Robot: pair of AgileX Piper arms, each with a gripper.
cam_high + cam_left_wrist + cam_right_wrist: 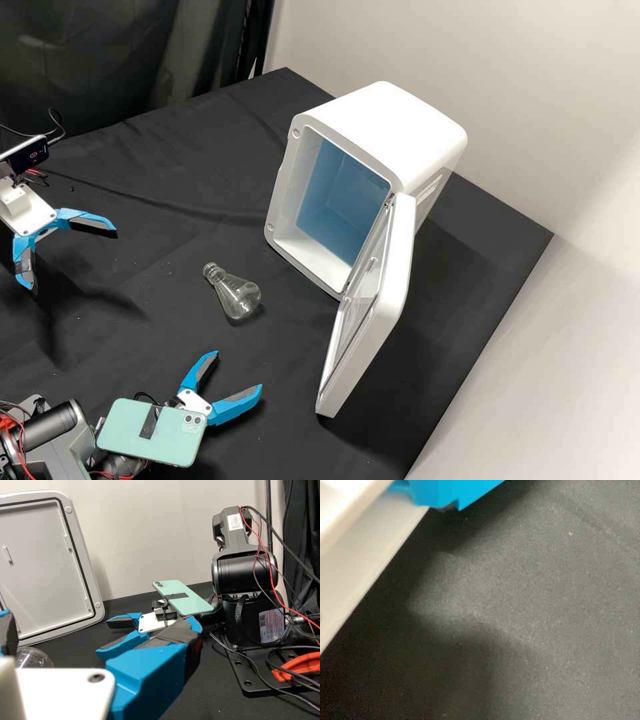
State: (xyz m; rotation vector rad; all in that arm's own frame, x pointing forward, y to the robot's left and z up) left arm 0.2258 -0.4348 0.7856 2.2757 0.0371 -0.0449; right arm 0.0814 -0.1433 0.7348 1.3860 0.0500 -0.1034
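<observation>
A clear glass flask lies on its side on the black cloth, neck pointing to the far left. Behind it a white mini fridge stands with its blue inside showing and its door swung wide. My left gripper hovers open at the far left, a good way from the flask, holding nothing. Its wrist view shows the flask and the door's inner face. My right gripper is open and holds nothing, near the front edge, a short way in front of the flask. One blue finger shows close over bare cloth.
A mint-green phone is strapped to the right arm's wrist, and a dark one to the left arm's. The right arm's base trails cables. The bench's right edge runs near the open door. A white wall stands behind.
</observation>
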